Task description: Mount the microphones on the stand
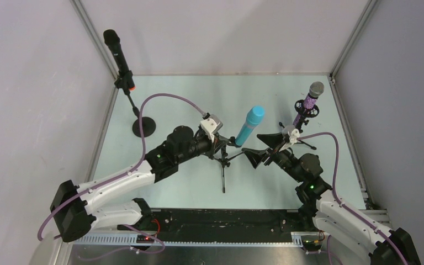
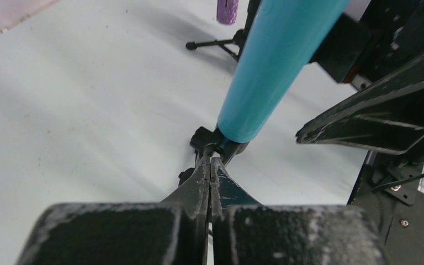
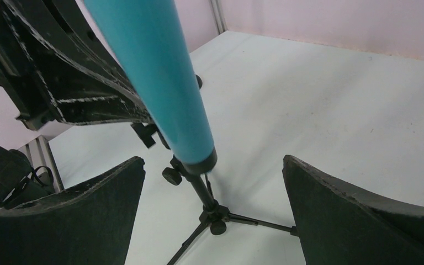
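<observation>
The turquoise-blue microphone sits tilted in the clip of the middle tripod stand. My left gripper is shut, and its tips rest against the stand's clip joint just under the microphone's lower end. My right gripper is open beside it, one finger on each side of the microphone's base and the tripod, touching neither. The black microphone with its orange-red ring stands in a round-base stand at far left. The purple microphone sits in a small tripod at right.
The round base of the black microphone's stand lies left of my left arm. The purple microphone's tripod legs spread close to my right wrist. Grey walls with metal frame posts enclose the table.
</observation>
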